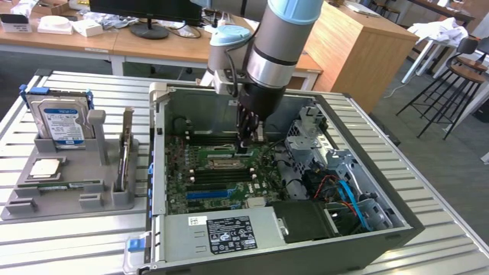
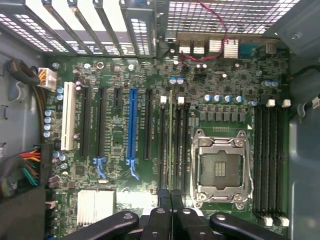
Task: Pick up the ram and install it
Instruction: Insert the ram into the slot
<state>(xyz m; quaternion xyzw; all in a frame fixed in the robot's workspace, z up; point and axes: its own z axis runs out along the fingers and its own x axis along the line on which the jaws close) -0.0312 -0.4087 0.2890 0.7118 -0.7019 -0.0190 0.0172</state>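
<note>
The ram (image 2: 171,135) is a slim green stick seen edge-on, standing along a black memory slot (image 2: 163,145) beside the CPU socket (image 2: 222,167). Whether it is seated in the slot I cannot tell. My gripper (image 2: 170,197) is shut on the ram's near end, with a dark finger pressed to each flat face. In the exterior view the gripper (image 1: 244,147) reaches straight down into the open computer case (image 1: 159,172), its tips at the motherboard (image 1: 200,172) near the middle slots.
A grey holder tray (image 1: 57,197) on the exterior view's left carries a hard drive (image 1: 65,121), an upright card (image 1: 125,150) and a green stick (image 1: 65,185) lying flat. Inside the case are the power supply (image 1: 221,232), drive cage (image 1: 324,154) and cables (image 1: 345,192).
</note>
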